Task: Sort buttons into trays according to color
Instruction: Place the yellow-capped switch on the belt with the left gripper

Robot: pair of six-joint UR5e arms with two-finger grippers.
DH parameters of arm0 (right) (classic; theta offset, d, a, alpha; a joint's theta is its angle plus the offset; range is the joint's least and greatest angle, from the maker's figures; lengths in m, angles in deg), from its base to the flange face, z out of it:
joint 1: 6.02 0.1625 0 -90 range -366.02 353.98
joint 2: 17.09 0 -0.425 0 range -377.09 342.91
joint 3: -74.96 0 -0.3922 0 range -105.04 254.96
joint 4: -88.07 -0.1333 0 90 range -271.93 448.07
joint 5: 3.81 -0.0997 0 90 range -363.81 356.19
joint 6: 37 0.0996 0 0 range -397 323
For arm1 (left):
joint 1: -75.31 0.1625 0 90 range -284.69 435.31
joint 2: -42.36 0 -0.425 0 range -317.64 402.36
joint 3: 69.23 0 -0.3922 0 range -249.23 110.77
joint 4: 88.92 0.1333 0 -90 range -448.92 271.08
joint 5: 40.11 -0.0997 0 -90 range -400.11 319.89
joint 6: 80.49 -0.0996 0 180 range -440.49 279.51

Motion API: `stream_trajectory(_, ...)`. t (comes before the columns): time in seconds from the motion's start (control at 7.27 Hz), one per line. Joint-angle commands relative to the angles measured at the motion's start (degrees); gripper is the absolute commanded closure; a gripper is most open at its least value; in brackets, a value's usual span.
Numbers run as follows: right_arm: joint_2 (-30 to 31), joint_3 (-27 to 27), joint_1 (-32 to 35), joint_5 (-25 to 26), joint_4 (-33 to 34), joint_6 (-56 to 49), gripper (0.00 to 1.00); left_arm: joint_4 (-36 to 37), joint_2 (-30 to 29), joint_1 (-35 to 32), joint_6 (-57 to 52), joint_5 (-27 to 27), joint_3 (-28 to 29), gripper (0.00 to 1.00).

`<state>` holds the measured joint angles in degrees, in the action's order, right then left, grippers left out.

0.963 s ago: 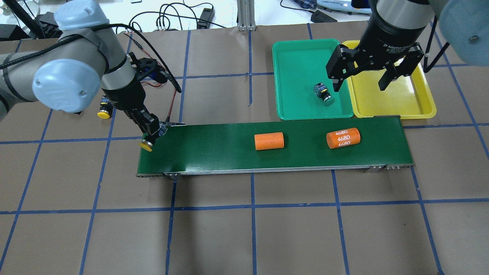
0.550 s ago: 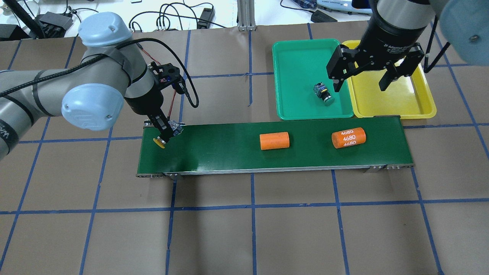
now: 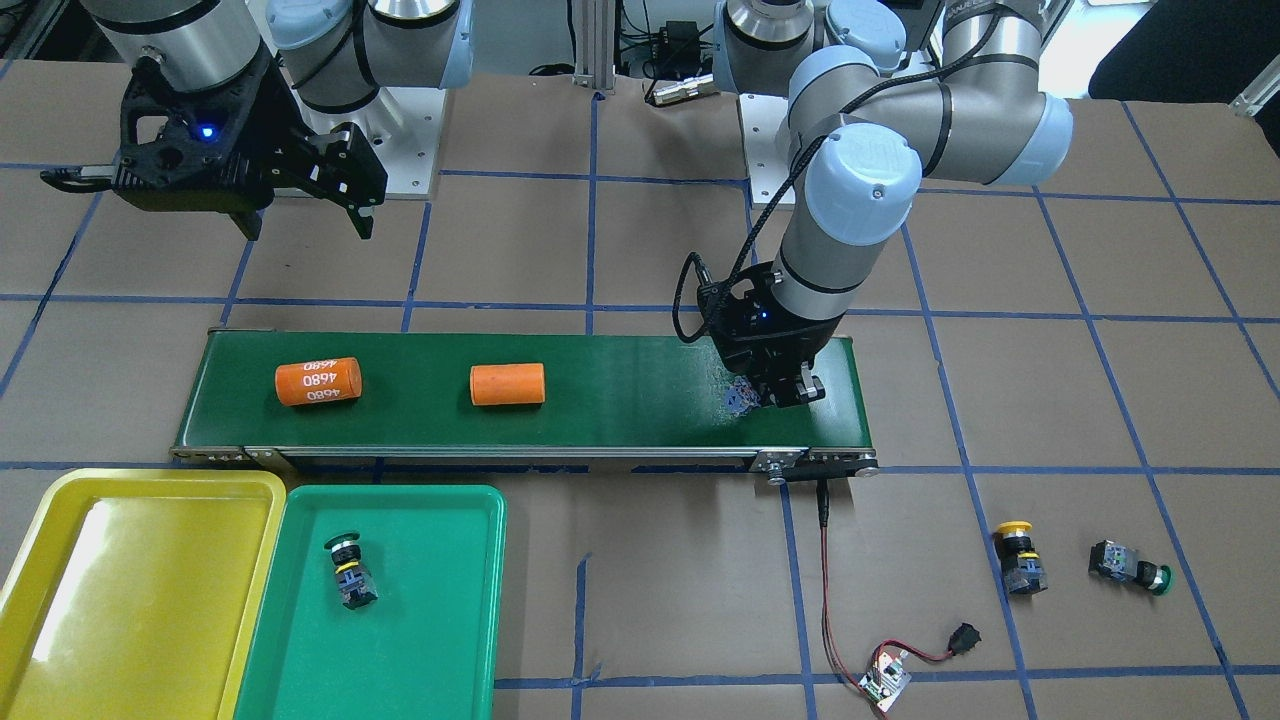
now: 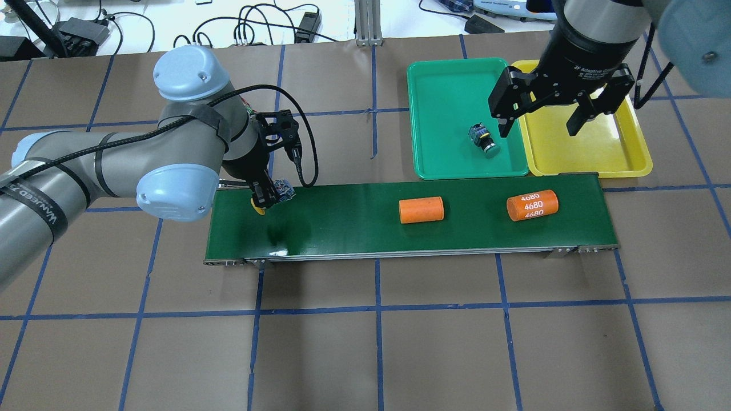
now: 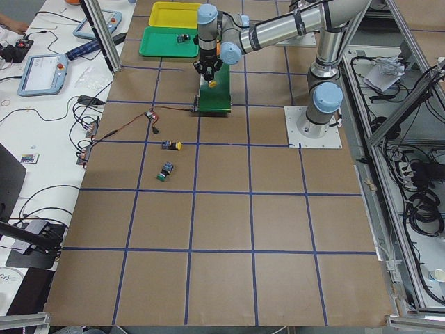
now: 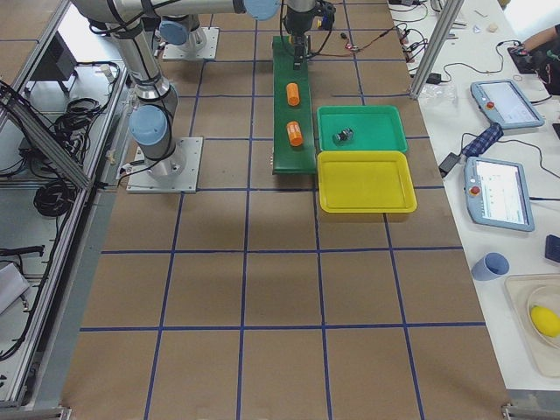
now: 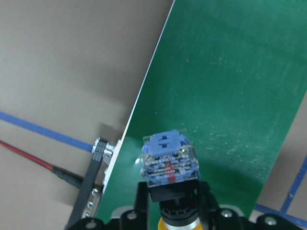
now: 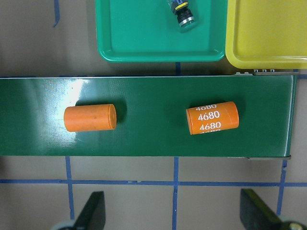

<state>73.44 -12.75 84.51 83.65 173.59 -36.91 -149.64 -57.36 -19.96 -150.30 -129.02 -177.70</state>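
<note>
left hand (image 4: 267, 198): clamped on a yellow button (image 7: 168, 160), low over the left end of the conveyor belt (image 4: 354, 228).
button axis: crosswise to the fingers, cap one side, blue block the other.
yellow tray (image 4: 642, 165): beside the belt's far end.
right hand (image 4: 538, 130): spread wide, empty, much nearer that tray.

Bright even overhead light, soft shadows, glare on glossy yellow tray (image 3: 130, 600), sharp focus.

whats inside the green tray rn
One green button lies on its side in the green tray, nothing else. In the overhead view the right gripper covers part of the tray's right side, but the front-facing view shows the rest of the floor bare.
</note>
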Motion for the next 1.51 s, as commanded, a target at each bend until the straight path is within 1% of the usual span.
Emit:
stream_trajectory(0.0,0.0,0.0,-0.1,0.0,0.0,0.0,0.0,4.3,-0.3,-1.3,-9.0,0.0,-1.3,1.0)
stream_trajectory(0.14,0.0,-0.1,-0.3,0.0,0.0,0.0,0.0,4.6,0.4,-3.2,-9.4,-1.2,-2.5,1.0)
stream_trajectory(0.28,0.0,-0.1,-0.2,0.0,0.0,0.0,0.0,5.7,0.1,-4.9,-9.3,-6.0,-3.4,1.0)
stream_trajectory(0.41,0.0,-0.1,-0.2,0.0,0.0,0.0,0.0,6.7,0.0,-5.9,-9.0,-6.4,-4.0,1.0)
stream_trajectory(0.55,0.0,-0.1,-0.2,0.0,0.0,0.0,0.0,8.8,-0.3,-6.1,-9.0,-6.4,-5.1,0.01)
stream_trajectory(0.69,-0.1,-0.1,-0.1,0.0,0.0,0.0,0.0,10.7,0.1,-6.0,-9.2,-6.5,-6.4,0.0)
stream_trajectory(0.83,-0.1,-0.1,-0.1,0.0,0.0,0.0,0.0,10.4,1.2,-5.8,-9.0,-6.7,-5.6,0.0)
stream_trajectory(0.96,0.0,-0.1,-0.2,0.0,0.0,0.0,0.0,9.9,1.6,-3.8,-8.6,-6.6,-4.7,0.0)
stream_trajectory(1.1,0.0,-0.1,-0.2,0.0,0.0,0.0,0.0,10.0,-0.2,-0.6,-5.9,-6.4,-3.0,0.0)
stream_trajectory(1.24,0.0,-0.1,0.0,0.0,-0.1,0.0,0.0,9.3,-2.5,4.1,-1.4,-5.2,0.8,0.0)
stream_trajectory(1.38,0.0,-0.1,0.0,-0.1,0.0,0.0,0.0,7.6,-5.7,7.7,-0.2,-5.2,8.5,0.0)
